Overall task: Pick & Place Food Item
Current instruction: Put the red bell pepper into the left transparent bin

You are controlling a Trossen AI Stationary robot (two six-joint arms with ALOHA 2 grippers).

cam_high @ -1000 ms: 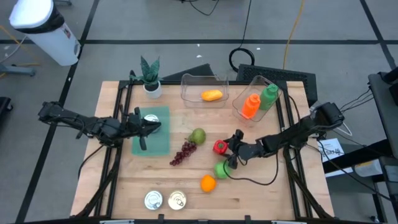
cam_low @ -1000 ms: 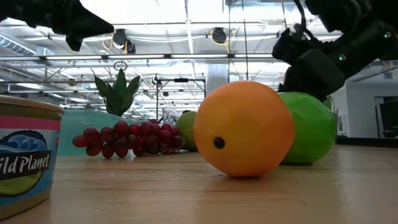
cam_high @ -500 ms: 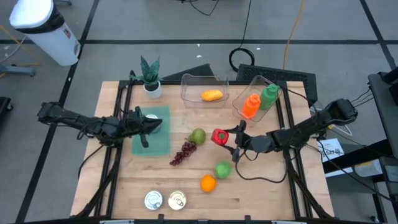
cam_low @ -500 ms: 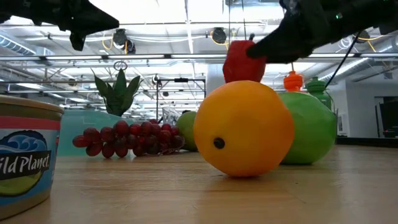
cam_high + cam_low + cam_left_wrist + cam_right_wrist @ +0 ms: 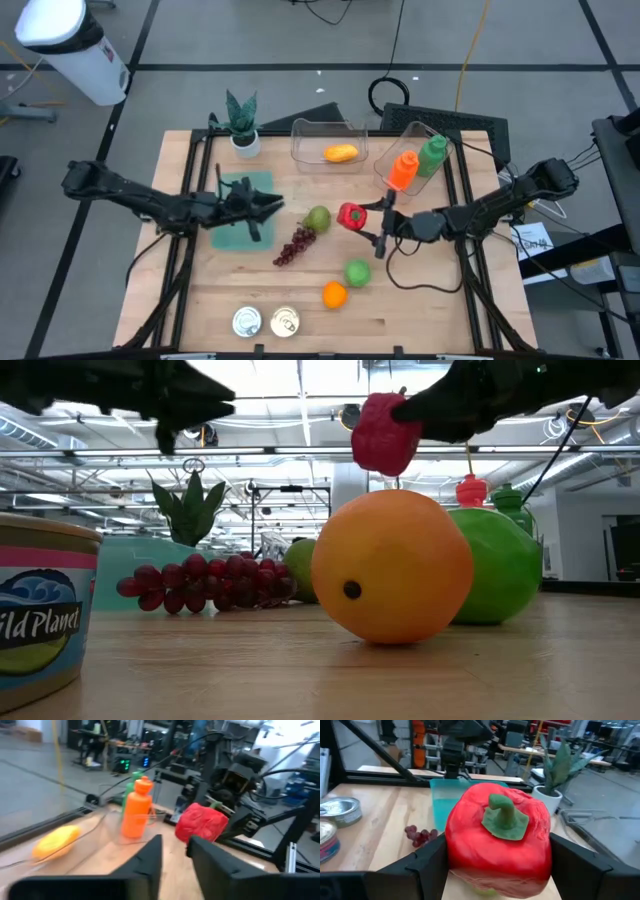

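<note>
A red bell pepper [image 5: 350, 216] with a green stem is in my right gripper [image 5: 358, 218], which is shut on it above the table's middle. The low view shows the pepper [image 5: 385, 432] in the air above an orange [image 5: 392, 567]. My left gripper [image 5: 262, 210] is open and empty over the right part of a teal mat [image 5: 232, 238]. The left wrist view shows the pepper [image 5: 201, 822] ahead of the left gripper's fingers, apart from them. My right gripper pinches the pepper between its two fingers, one on each side of its body [image 5: 456, 851]. The fingers come level from the table's right side. The pepper's stem [image 5: 504, 817] faces back toward the wrist. The pepper is lifted clear of the table.
A pear [image 5: 318, 218], red grapes [image 5: 295, 246], a green fruit [image 5: 358, 272] and the orange [image 5: 334, 294] lie near the middle. Two cans [image 5: 266, 321] stand by the near edge. At the far side are a potted plant [image 5: 241, 122], a clear bin with a yellow item [image 5: 340, 153] and a bin with two bottles [image 5: 415, 163].
My right gripper has lifted the red pepper off the table and carried it up and a little toward the far edge. My left gripper has gone toward the table's right edge over the teal mat.
</note>
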